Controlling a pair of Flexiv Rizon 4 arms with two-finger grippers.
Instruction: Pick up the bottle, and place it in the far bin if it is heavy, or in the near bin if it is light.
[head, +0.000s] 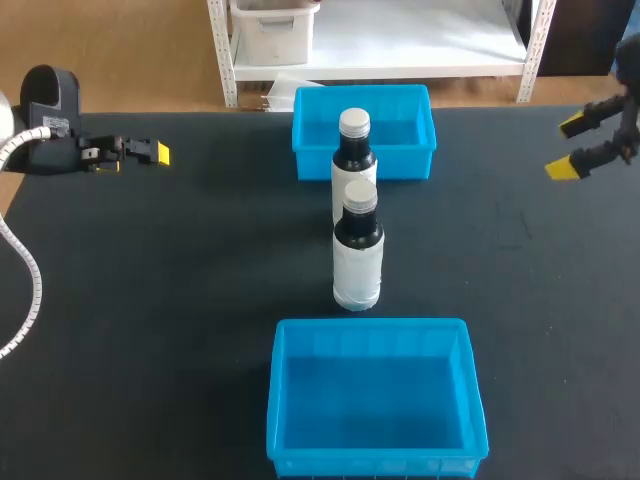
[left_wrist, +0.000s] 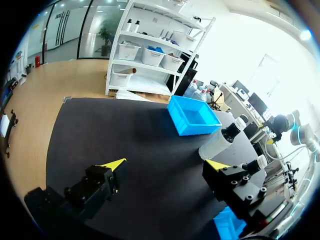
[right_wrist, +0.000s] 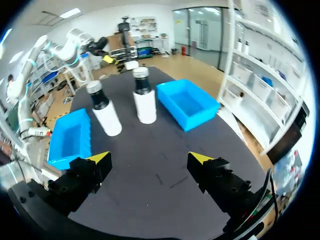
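Observation:
Two dark bottles with white labels and pale caps stand upright in the middle of the black table. The far bottle (head: 354, 150) (right_wrist: 145, 100) (left_wrist: 220, 142) stands right in front of the far blue bin (head: 405, 125) (right_wrist: 187, 102) (left_wrist: 192, 117). The near bottle (head: 358, 250) (right_wrist: 105, 112) stands between it and the near blue bin (head: 370, 395) (right_wrist: 72, 137). My left gripper (head: 150, 152) (left_wrist: 165, 165) hovers open at the table's far left, well away from the bottles. My right gripper (head: 570, 145) (right_wrist: 150, 157) hangs open at the far right, holding nothing.
Both bins look empty. The black table (head: 180, 300) lies bare on either side of the row of bottles and bins. In the left wrist view, the near bottle's cap (left_wrist: 259, 162) peeks past one finger.

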